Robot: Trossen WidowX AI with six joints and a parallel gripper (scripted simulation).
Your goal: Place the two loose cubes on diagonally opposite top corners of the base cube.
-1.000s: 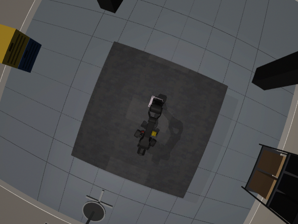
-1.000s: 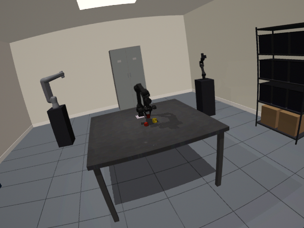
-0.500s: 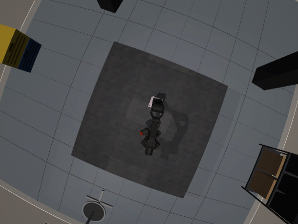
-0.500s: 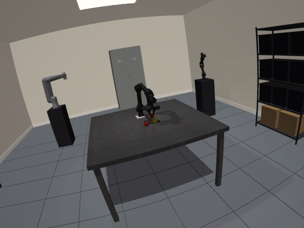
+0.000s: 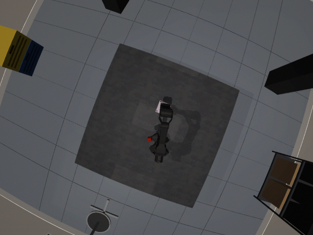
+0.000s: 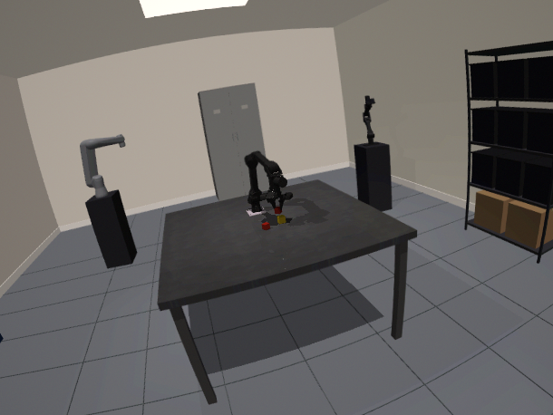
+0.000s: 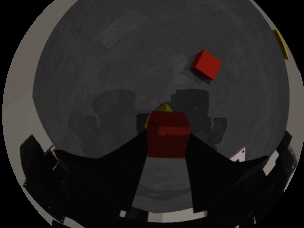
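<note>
My gripper (image 7: 167,135) (image 6: 277,208) is shut on a red cube (image 7: 169,121) (image 6: 277,211) and holds it in the air. The yellow base cube (image 7: 166,107) (image 6: 281,219) stands on the table below the held cube, mostly hidden behind it in the wrist view. The arm hides it in the top view. The other red cube (image 5: 149,139) (image 6: 266,226) (image 7: 206,65) lies on the table beside the yellow cube, apart from it, up and to the right of the held cube in the wrist view. The height of the held cube over the yellow one is hard to tell.
The arm's white base plate (image 5: 159,107) (image 6: 250,212) (image 7: 240,154) sits on the dark table (image 5: 108,90) (image 6: 218,254). The arm's shadow falls across the table. Shelves (image 6: 508,101) and other robots on pedestals stand well away from the table.
</note>
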